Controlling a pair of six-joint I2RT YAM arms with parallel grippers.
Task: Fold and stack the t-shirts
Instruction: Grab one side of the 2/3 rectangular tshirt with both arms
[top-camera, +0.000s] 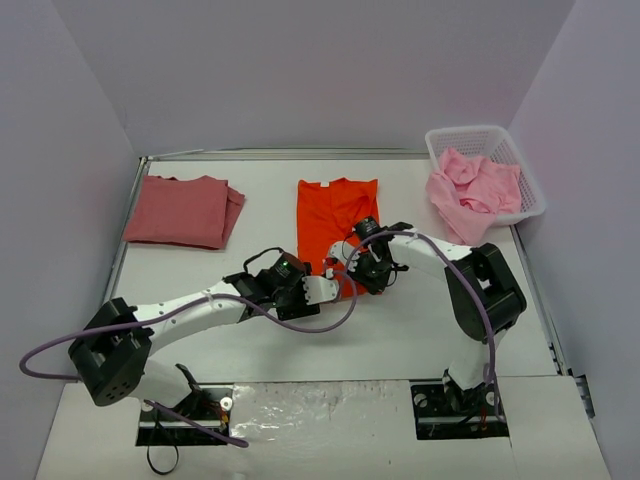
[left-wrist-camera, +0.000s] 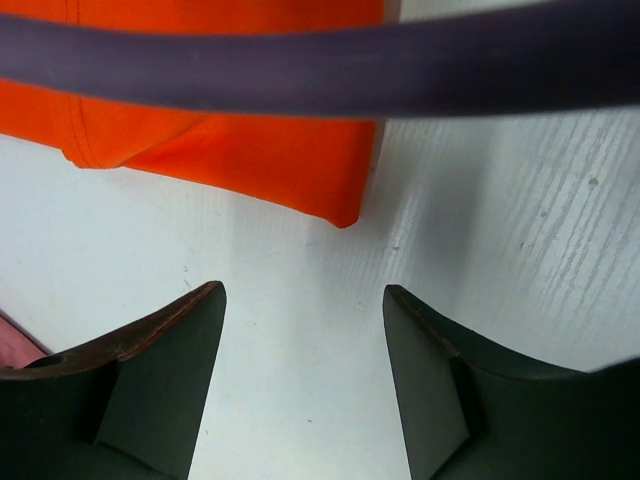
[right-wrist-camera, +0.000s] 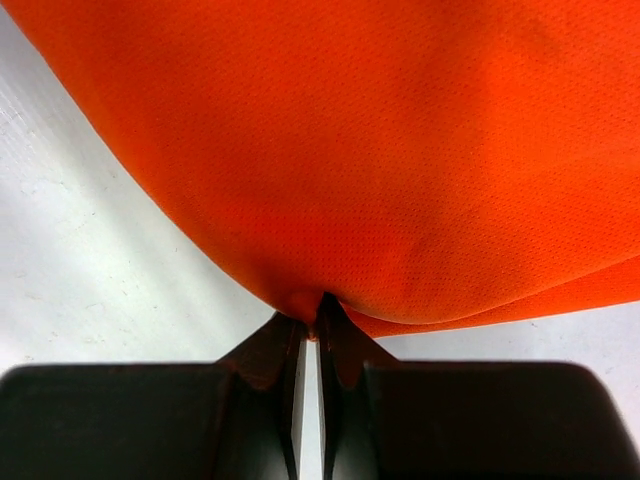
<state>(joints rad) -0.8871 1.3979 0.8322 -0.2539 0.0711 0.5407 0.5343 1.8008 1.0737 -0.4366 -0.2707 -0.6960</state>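
- The orange-red t-shirt (top-camera: 335, 215) lies in the middle of the table (top-camera: 420, 330), nearer the far edge. Its neck hole points to the far edge.
- The near end of this shirt is pulled up a little off the table.
- The right gripper (top-camera: 338, 262) is pinching that near end. In the right wrist view its two fingers (right-wrist-camera: 285, 345) are pressed together, with a small bit of the orange-red cloth (right-wrist-camera: 350, 150) caught at their tips. The rest of the cloth spreads out above them.
- The left gripper (top-camera: 330, 290) is just beside the near end of the same shirt, a bit closer to the near edge of the table. It touches no cloth.
- In the left wrist view its two dark fingers (left-wrist-camera: 170, 350) are spread apart. Only bare white table shows between them. A folded corner of the orange-red shirt (left-wrist-camera: 250, 150) lies past the tips.
- A thick purple cable (left-wrist-camera: 320, 70) runs across the top of that view.
- The rose-red t-shirt (top-camera: 185, 210) is folded flat near the far left corner of the table, well apart from both grippers.
- The light pink t-shirts (top-camera: 470, 190) sit in a heap at the far right corner. Some of the heap is in the white basket (top-camera: 505, 135), and some hangs over its near side onto the table.
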